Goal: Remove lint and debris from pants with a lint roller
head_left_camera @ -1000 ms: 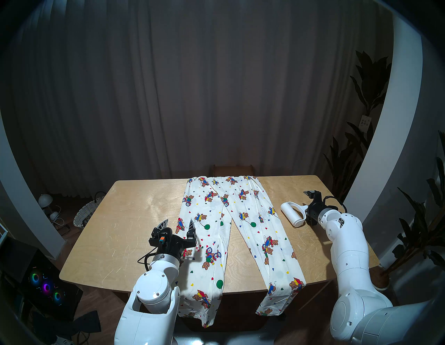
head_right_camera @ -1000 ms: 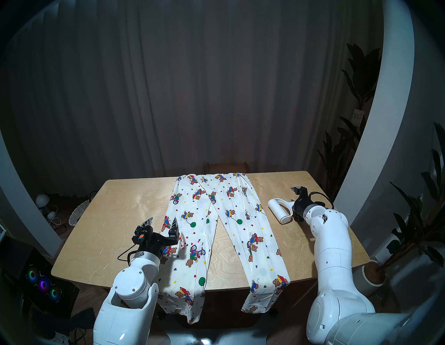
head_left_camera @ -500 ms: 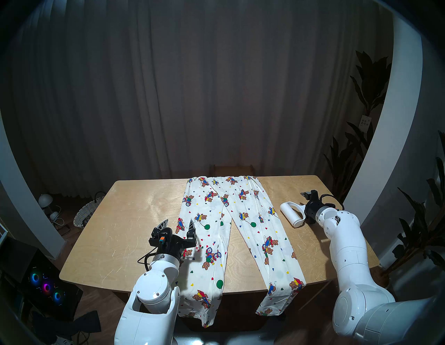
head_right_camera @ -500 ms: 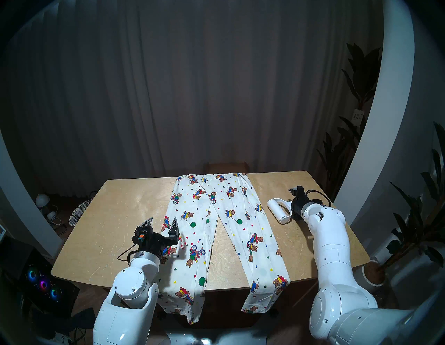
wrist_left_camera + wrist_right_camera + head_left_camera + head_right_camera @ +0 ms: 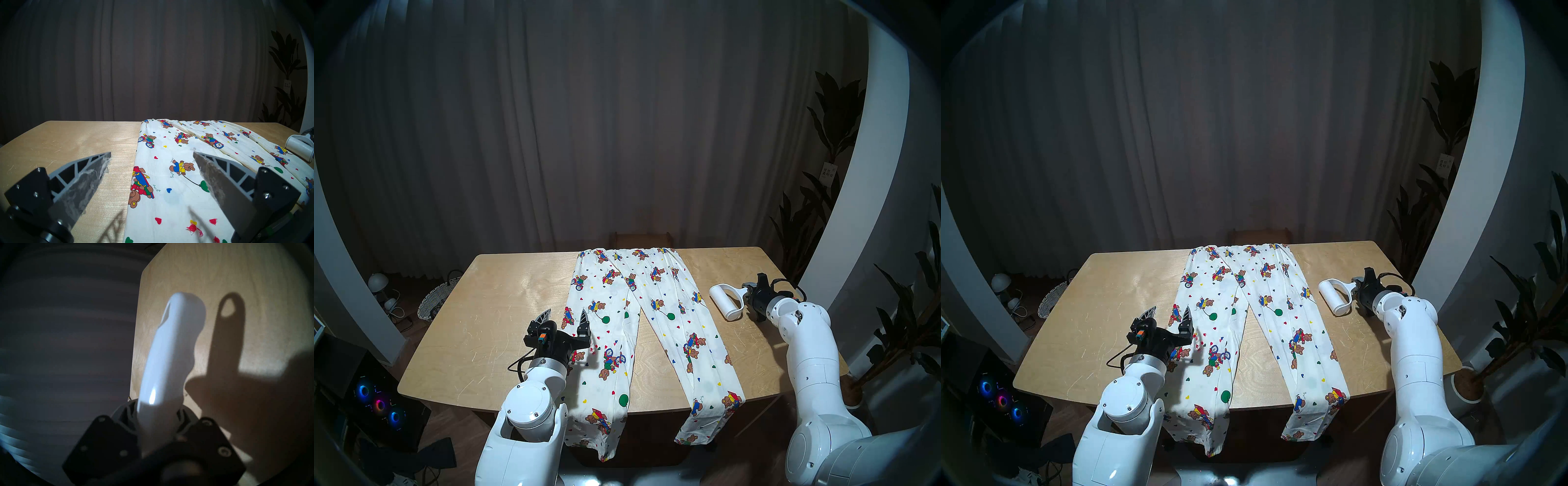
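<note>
- White roller (image 5: pixel 725 302) lying on table (image 5: pixel 504 305), just right of pants (image 5: pixel 636 325); handle now being clamped in right claw (image 5: pixel 749 294).
- Earlier gaping around handle, now closing onto it in wrist view (image 5: pixel 163 372).
- Likely meaning: grasp being made, lift and carry to cloth next; no rolling begun.
- Otherwise unchanged: pants spread flat, cuffs hanging over near edge.
- Left claw (image 5: pixel 564 316) spread wide, holding nothing, over left trouser leg, unmoved.
</note>
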`<state>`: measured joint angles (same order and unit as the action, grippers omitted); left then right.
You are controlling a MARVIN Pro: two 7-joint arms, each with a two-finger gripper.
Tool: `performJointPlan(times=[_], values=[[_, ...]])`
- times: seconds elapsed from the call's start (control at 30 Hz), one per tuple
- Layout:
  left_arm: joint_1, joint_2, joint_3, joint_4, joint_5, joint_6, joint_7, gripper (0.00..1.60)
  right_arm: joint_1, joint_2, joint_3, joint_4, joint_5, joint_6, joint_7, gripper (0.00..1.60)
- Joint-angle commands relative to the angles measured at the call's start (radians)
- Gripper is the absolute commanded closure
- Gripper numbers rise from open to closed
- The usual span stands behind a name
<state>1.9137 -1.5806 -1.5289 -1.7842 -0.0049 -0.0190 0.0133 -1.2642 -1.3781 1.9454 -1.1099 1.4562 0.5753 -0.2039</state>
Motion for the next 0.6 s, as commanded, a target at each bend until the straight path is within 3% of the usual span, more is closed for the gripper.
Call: performJointPlan(times=[0.0, 0.23, 0.57], values=[[-0.006, 0.001, -0.002, -0.022, 0.0, -0.005, 0.0, 0.0, -0.087, -0.06, 0.049, -0.122, 0.067, 0.014, 0.006, 1.6], [-0.007, 0.001, -0.002, -0.02, 0.0, -0.005, 0.0, 0.0, -0.112, -0.114, 0.072, -0.216, 0.115, 0.011, 0.038, 1.6], [-0.009, 0.001, -0.002, -0.016, 0.0, -0.005, 0.001, 0.0, -0.109, -0.175, 0.036, -0.325, 0.152, 0.045, 0.093, 1.6]])
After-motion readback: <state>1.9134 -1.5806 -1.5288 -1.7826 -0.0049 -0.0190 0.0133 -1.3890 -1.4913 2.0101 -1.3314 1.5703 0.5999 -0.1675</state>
